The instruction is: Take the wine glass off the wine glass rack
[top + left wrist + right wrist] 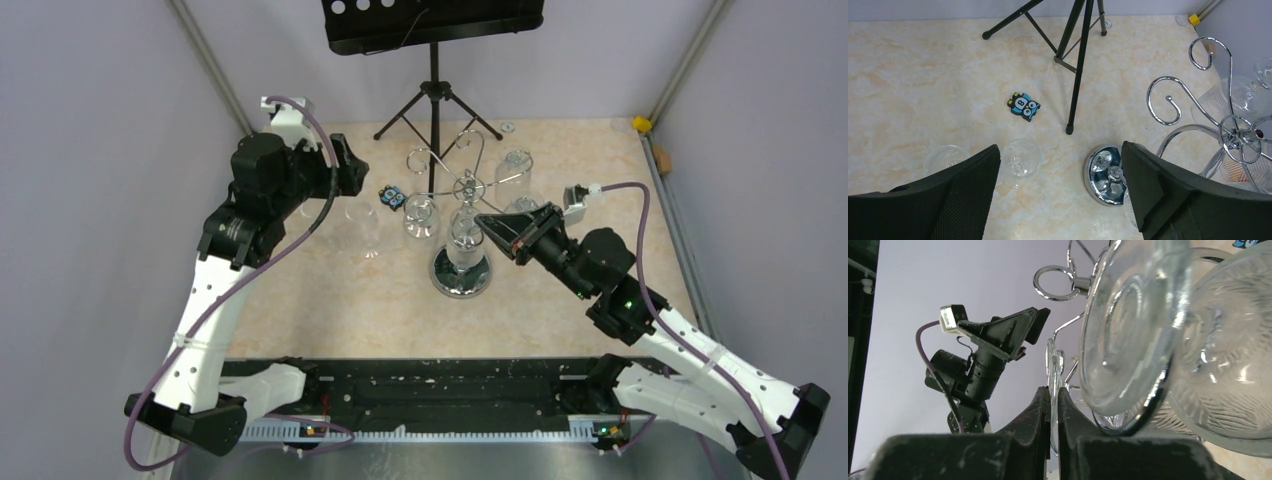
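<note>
**A:** What has the right gripper [487, 222] got?

**B:** It's clenched tight. Its own camera shows a thin sliver of clear glass pinched between the fingers, and I take that for the edge of the wine glass's foot

**A:** How should it come off, then?

**B:** I'd keep the pinch firm and draw the glass slowly outward along its hook, away from the post. Keep it level until the foot clears the curl, and lower only after that. A tug could rock the whole stand or knock a neighbouring glass

**A:** Where does the glass sit against the fingers?

**B:** Right at the fingertips. It hangs close to the central post of the wine glass rack [1100, 175], above the round base, with other hanging glasses crowding just beyond it

**A:** And the left gripper [1060, 150]?

**B:** It's released, jaws wide, holding nothing, and it hovers left of the rack. Two glasses [1020, 162] stand on the table beneath it, with the black music stand [432, 90] at the back
</note>
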`<state>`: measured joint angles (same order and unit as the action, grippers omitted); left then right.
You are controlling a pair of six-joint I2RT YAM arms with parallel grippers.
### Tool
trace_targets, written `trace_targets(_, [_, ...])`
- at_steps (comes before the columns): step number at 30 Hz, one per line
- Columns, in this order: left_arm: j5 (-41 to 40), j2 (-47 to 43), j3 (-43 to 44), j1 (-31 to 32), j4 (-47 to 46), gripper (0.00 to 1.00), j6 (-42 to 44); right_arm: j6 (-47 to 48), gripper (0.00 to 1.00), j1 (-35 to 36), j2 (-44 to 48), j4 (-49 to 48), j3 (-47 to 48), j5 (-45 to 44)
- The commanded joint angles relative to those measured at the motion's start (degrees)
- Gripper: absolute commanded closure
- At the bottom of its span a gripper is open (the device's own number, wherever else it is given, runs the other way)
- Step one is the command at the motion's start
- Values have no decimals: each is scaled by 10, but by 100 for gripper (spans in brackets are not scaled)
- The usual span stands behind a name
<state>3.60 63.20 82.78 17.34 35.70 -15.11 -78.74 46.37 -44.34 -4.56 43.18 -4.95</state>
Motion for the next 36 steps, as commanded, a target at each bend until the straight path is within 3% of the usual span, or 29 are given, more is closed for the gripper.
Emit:
trace_targets(1, [4, -16, -8, -2, -34, 6, -6, -9, 100, -4, 10, -42, 31, -50])
trace_targets(6, [6, -18, -10, -2, -36, 6, -7, -19, 100, -3, 26, -35, 23, -68])
trace_targets(9, [5, -18, -9, -2, -37, 6, -7, -27, 100, 0, 44, -84, -4, -84])
trace_targets(15, [5, -21, -9, -2, -35, 6, -7, -25, 100, 2, 58, -64, 4, -78])
trace_targets(28, [28, -23, -4, -2, -47, 6, -22, -33, 100, 1, 91, 45, 26, -30])
trace_targets(36, [80, -21, 7, -2, -46, 6, -52, -53, 100, 2, 123, 181, 60, -25])
